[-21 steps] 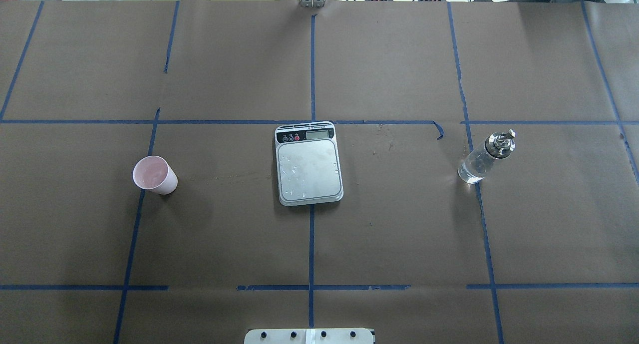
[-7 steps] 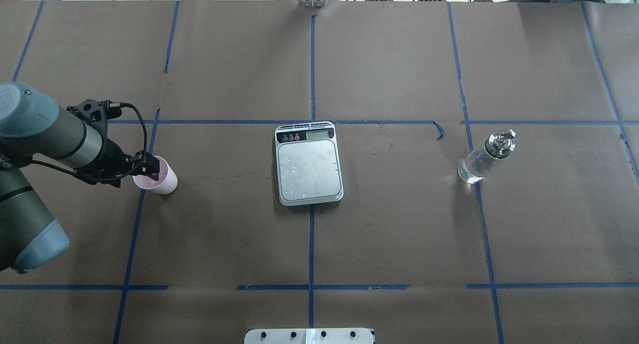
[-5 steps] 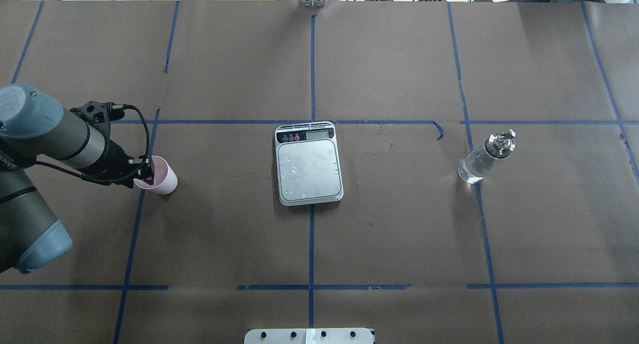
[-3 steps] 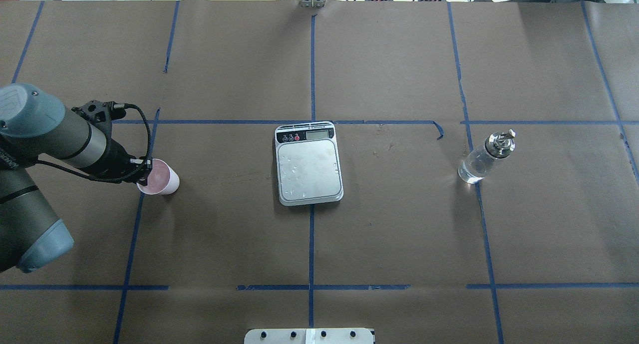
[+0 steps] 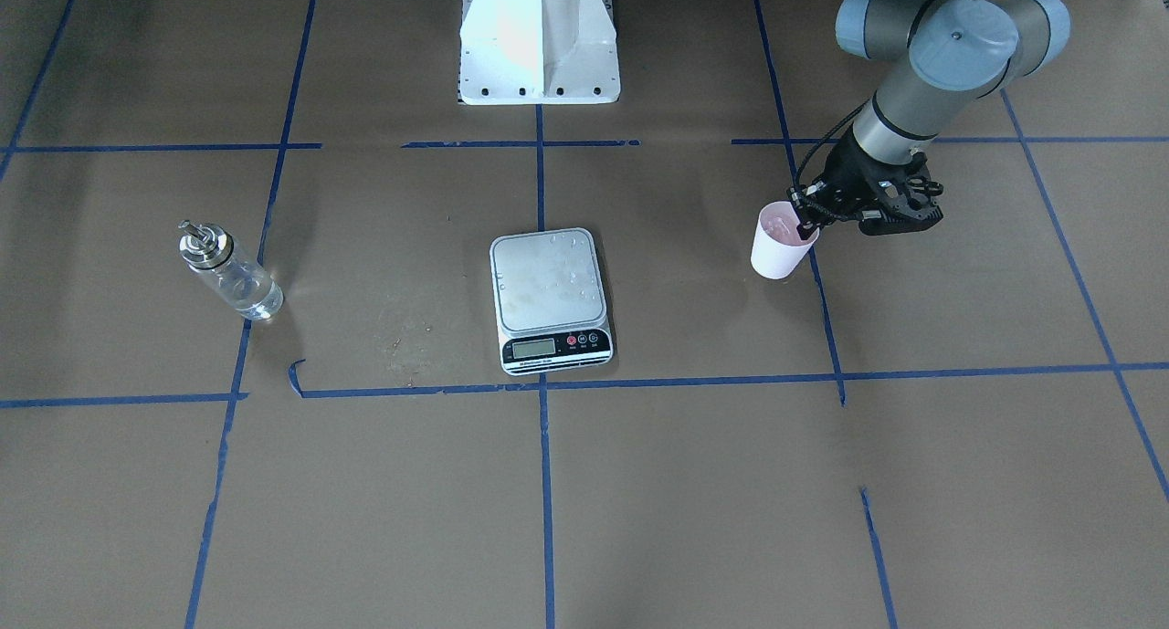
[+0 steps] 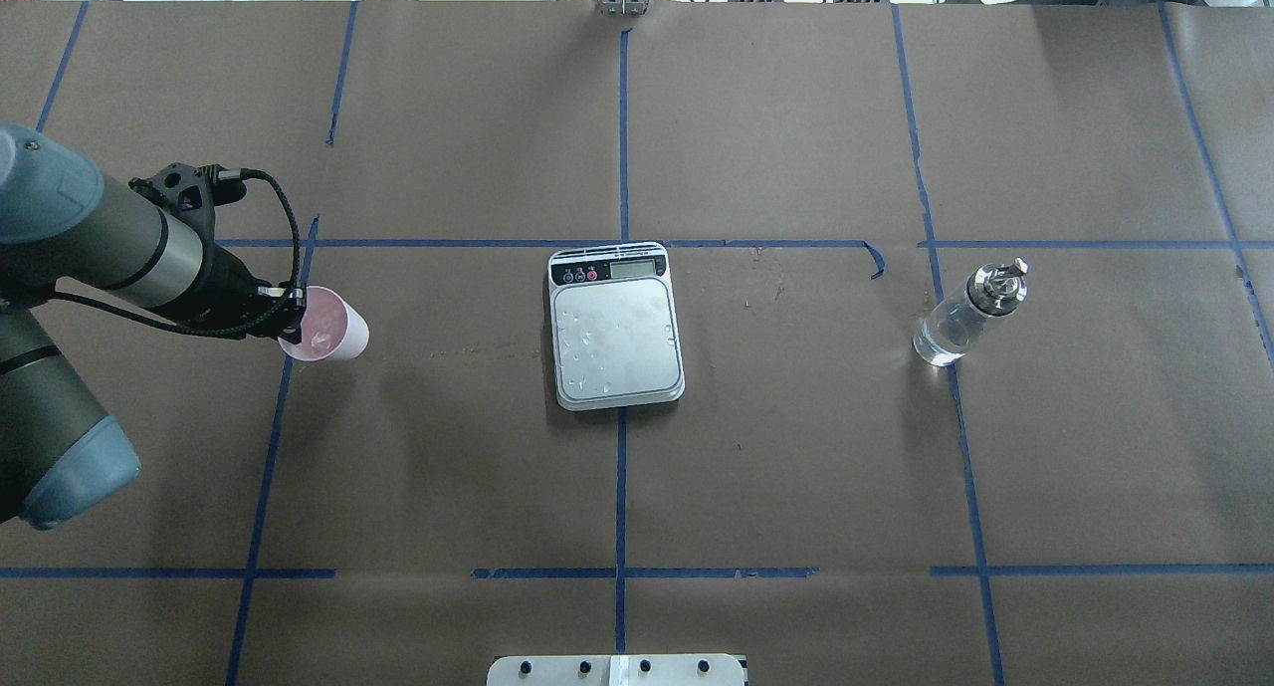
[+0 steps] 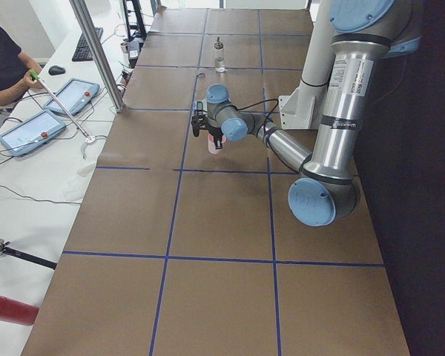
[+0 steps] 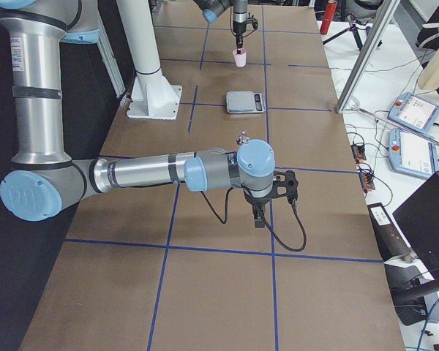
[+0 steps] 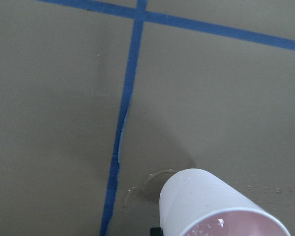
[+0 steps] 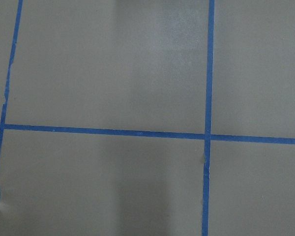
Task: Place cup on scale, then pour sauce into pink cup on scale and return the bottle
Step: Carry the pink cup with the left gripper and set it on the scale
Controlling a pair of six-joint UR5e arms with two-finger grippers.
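The pale pink cup (image 6: 328, 330) hangs tilted, a little above the table, on the left. My left gripper (image 6: 289, 313) is shut on its rim; both also show in the front view, the gripper (image 5: 805, 220) and the cup (image 5: 778, 246). In the left wrist view the cup (image 9: 211, 204) is clear of a wet ring on the paper. The scale (image 6: 617, 333) lies at the table's middle with droplets on its platform and nothing standing on it. The glass bottle (image 6: 963, 316) stands on the right. My right gripper (image 8: 260, 217) shows only in the right side view, empty, so I cannot tell whether it is open or closed.
Brown paper with blue tape lines (image 6: 621, 148) covers the table. The white robot base (image 5: 539, 36) stands in front of the scale. The right arm (image 8: 146, 174) reaches high over the table to the right of the bottle. Tablets and cables (image 8: 417, 117) lie beyond the far edge.
The left arm came in from the left and closed on the cup's rim. It has lifted the cup, tilted it and moved it a little right, toward the scale.
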